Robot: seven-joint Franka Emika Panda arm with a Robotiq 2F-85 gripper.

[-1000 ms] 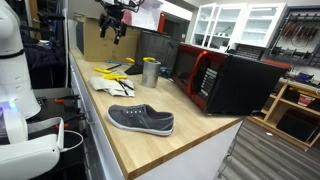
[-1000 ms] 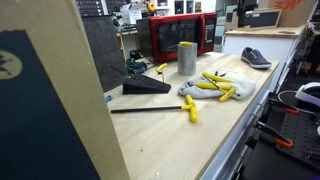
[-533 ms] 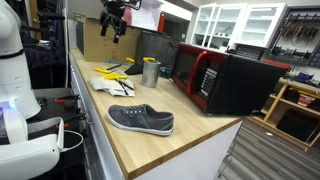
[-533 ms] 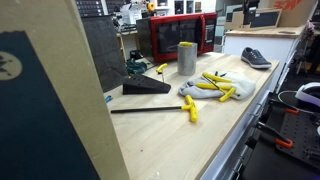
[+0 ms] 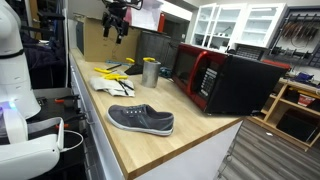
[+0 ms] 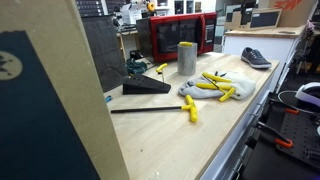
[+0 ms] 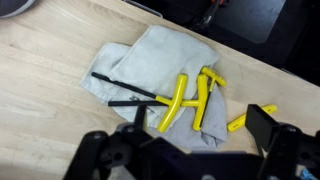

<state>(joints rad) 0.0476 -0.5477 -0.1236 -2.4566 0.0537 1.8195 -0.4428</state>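
My gripper hangs high above the far end of the wooden counter, open and empty; in the wrist view its fingers frame the scene below. Directly beneath lies a grey cloth with several yellow-handled tools on it; both also show in the exterior views, the cloth and the tools. A metal cup stands next to the cloth. A grey shoe lies on the counter, apart from the cloth.
A red-and-black microwave stands on the counter by the cup. A black wedge and a long black rod with a yellow handle lie on the counter. A cardboard panel stands at the counter's end.
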